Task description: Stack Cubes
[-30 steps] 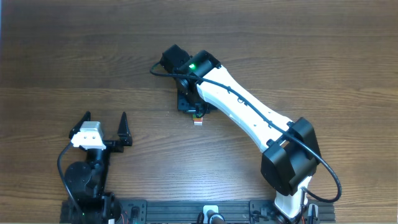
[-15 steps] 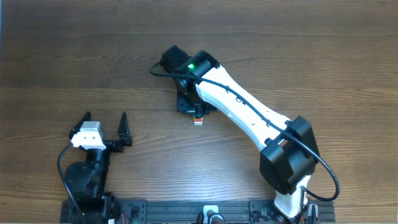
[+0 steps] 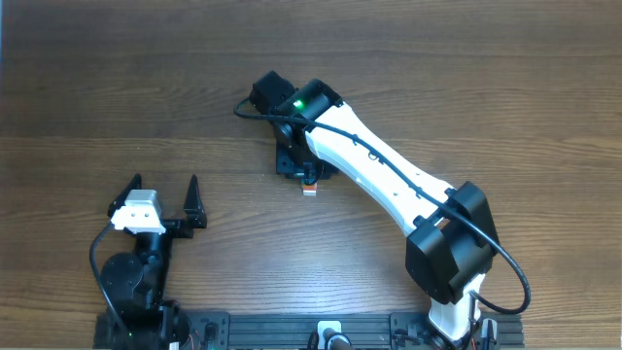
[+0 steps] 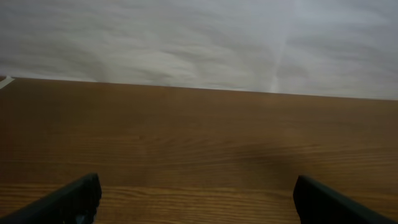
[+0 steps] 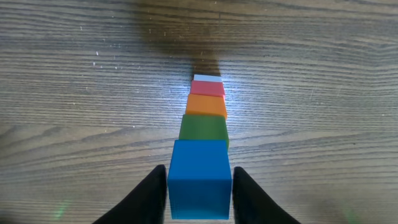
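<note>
While the right pincer (image 5: 199, 179) pinches the blue cube (image 5: 199, 163) atop the green cube (image 5: 204, 129), square it up, open slowly, lift straight; left pincer (image 3: 163, 182) sits spread.

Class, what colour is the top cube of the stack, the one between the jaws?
Blue; the top cube shows best in the right wrist view.

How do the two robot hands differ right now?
The left hand is open and empty; the right hand grips the blue cube. The left hand sits near its base over bare table; the right hand is stretched out to mid-table, at the top of a cube stack. Both are black, two-fingered.
</note>
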`<state>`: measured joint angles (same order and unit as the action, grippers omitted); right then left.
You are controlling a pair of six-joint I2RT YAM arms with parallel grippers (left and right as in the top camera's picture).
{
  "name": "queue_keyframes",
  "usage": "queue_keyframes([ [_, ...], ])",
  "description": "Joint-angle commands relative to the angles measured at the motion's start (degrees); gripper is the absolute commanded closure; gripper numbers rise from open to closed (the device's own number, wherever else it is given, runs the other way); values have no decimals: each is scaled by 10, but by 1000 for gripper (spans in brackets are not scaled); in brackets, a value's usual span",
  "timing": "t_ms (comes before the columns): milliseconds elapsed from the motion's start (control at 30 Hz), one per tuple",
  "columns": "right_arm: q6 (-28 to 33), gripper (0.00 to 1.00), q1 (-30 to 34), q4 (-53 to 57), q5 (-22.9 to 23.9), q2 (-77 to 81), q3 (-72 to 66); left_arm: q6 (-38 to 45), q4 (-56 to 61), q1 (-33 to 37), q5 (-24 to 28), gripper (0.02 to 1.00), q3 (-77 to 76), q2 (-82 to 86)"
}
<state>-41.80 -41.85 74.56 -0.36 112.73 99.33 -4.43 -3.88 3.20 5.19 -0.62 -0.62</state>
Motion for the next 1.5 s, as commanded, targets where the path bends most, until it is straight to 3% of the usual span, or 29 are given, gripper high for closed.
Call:
queue_keyframes([
  [33, 1, 518, -5, 0, 0, 9, 14, 8, -1, 3, 5, 20, 3, 5],
  [267, 1, 9, -5, -9, 15, 9, 14, 8, -1, 3, 5, 18, 3, 5],
  [500, 58, 9, 0, -70, 57, 6, 17, 8, -1, 3, 5, 18, 3, 5],
  [767, 148, 9, 68, -126, 195, -40, 43, 8, -1, 3, 5, 18, 3, 5],
  [933, 233, 7, 119, -173, 201, -107, 41, 8, -1, 3, 5, 18, 3, 5],
  [1167, 281, 9, 171, -195, 254, -220, -11, 8, -1, 3, 5, 18, 3, 5],
  [1500, 323, 7, 241, -337, 236, -430, -296, 8, -1, 3, 5, 18, 3, 5],
])
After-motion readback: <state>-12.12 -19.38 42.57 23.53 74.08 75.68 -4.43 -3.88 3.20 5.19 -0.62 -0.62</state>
